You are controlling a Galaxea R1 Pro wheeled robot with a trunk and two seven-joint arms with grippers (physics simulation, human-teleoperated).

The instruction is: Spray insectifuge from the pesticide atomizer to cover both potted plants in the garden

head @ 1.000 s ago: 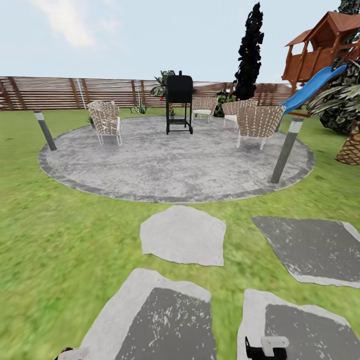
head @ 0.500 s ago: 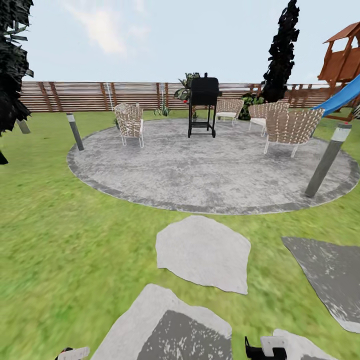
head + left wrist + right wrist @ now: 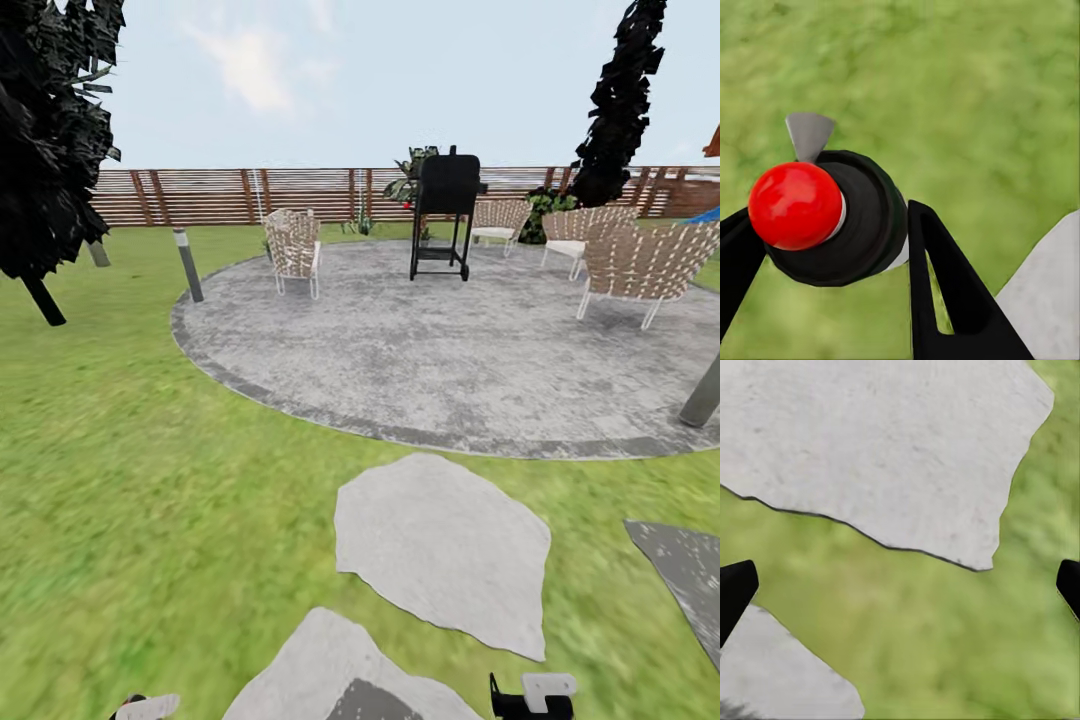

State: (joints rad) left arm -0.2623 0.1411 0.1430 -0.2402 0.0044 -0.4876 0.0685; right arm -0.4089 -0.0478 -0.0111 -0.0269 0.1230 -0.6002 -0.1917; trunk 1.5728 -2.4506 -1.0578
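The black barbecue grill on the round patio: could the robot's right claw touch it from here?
Probably not. The black barbecue grill stands far off across the round grey paved patio, while the right claw hangs open over grass and a pale flat stepping stone near the robot.

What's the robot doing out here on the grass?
The robot is out on the lawn, facing a round paved patio with woven chairs and a black grill in front of a slatted wooden fence. Its left gripper is closed around a black spray bottle with a red top, the pesticide atomizer. Its right gripper is open with nothing in it, hanging over grass and pale stepping stones. No spraying is happening yet.
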